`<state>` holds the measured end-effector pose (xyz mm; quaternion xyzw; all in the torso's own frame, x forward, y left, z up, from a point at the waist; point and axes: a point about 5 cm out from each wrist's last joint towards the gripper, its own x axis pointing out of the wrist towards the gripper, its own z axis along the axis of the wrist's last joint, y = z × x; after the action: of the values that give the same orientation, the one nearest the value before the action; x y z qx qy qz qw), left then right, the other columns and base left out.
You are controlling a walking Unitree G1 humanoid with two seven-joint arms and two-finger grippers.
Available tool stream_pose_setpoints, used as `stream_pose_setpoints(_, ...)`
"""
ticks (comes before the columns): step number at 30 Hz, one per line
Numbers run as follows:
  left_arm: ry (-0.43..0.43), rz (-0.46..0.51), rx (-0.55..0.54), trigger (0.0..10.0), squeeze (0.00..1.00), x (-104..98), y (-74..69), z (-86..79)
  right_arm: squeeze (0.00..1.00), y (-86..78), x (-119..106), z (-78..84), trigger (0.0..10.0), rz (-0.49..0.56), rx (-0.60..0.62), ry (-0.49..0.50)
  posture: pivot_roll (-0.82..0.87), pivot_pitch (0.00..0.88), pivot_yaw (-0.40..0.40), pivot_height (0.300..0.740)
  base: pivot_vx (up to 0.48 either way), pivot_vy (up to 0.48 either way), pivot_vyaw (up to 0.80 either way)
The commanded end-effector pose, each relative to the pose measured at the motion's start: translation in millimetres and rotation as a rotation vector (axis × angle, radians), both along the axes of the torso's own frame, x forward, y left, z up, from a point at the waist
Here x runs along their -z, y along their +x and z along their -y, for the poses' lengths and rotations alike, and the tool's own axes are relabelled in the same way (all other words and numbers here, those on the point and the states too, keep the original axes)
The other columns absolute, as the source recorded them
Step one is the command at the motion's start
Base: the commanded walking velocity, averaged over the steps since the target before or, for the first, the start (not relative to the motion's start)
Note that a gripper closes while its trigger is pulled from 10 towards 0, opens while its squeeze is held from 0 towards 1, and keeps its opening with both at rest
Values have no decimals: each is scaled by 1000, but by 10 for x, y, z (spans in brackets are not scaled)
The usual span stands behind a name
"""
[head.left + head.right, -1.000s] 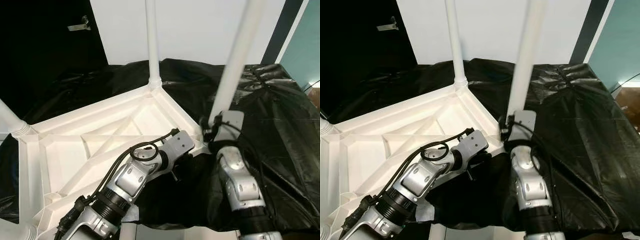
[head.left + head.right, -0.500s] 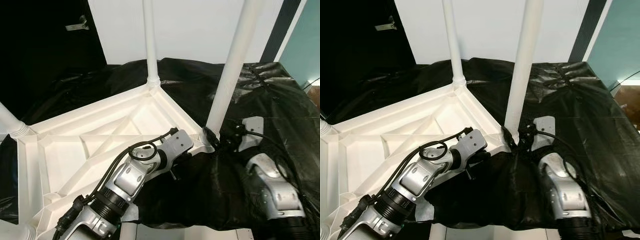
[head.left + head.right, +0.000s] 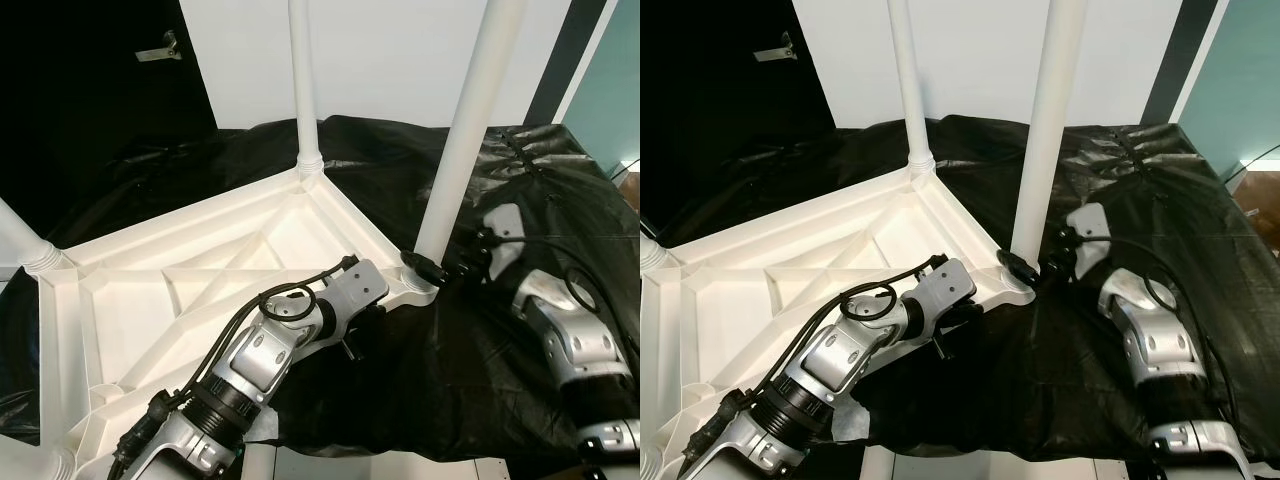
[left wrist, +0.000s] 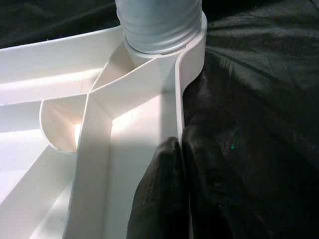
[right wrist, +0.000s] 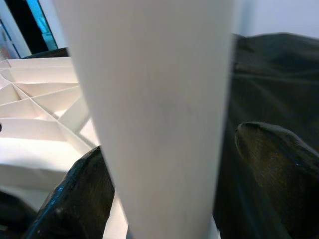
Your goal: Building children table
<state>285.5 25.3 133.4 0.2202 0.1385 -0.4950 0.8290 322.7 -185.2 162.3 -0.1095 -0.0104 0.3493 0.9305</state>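
The white tabletop (image 3: 180,290) lies upside down on a black sheet (image 3: 560,210), its ribbed underside facing up, and the build looks well along. At the far left a leg (image 3: 18,238) rises from its corner socket, and at the near-left corner the rim of another socket (image 3: 40,465) shows at the picture's bottom edge, though whether a leg stands there cannot be told. Further right, the left gripper (image 4: 182,164) has its 2 black fingers pressed together on the thin rim wall of the tabletop, 1 finger inside and 1 outside, just short of the near-right corner socket; this looks like a steadying hold. At the far corner a second leg (image 3: 303,80) stands upright in its socket. On the right, a third leg (image 3: 465,120) stands upright in the near-right socket, and the right gripper (image 5: 164,164) reaches in from the right with its fingers (image 5: 276,154) apart on either side of the leg's base; whether they press it cannot be told. So at least 3 legs appear seated. What seems left is to confirm this leg is fully home, deal with the near-left corner if needed, and turn the table over onto its legs.
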Motion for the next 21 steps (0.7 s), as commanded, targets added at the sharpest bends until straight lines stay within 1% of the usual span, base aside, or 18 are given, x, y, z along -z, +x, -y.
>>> stream_pose_setpoints(1,19,33,-23,10000,0,-39,57,-50,0,19,31,-48,10000,-4,-29,-25,-64,0,37,740,0,0,0)
stream_pose_setpoints(3,19,34,-15,10000,0,-41,48,-34,0,72,28,-136,10000,-1,-69,-41,-61,0,35,740,0,0,0)
stream_pose_setpoints(4,19,35,-13,10000,0,-42,46,-26,0,85,38,-168,3255,-3,-83,-49,-58,0,32,740,0,0,0)
stream_pose_setpoints(5,19,35,-13,10000,0,-42,46,-26,0,85,38,-168,3255,-3,-83,-49,-58,0,32,740,0,0,0)
stream_pose_setpoints(6,17,35,-11,10000,0,-43,43,-18,0,91,56,-187,0,-7,-98,-54,-55,0,28,740,0,0,0)
stream_pose_setpoints(10,15,35,-10,10000,0,-42,39,-9,0,108,100,-193,0,-14,-106,-70,-54,0,25,740,0,0,0)
stream_pose_setpoints(12,15,36,-14,10000,0,-37,37,-13,0,122,165,-152,0,-34,-76,-85,-53,0,19,740,0,0,0)
stream_pose_setpoints(19,13,35,-18,10000,0,-36,32,-18,0,116,219,-109,0,-49,-43,-49,-53,0,13,740,0,0,0)
stream_pose_setpoints(20,12,36,-19,10000,0,-37,30,-18,0,116,231,-97,2353,-51,-18,-36,-53,0,12,740,0,0,0)
stream_pose_setpoints(21,12,36,-19,10000,0,-37,30,-18,0,116,231,-97,2353,-51,-18,-36,-53,0,12,740,0,0,0)
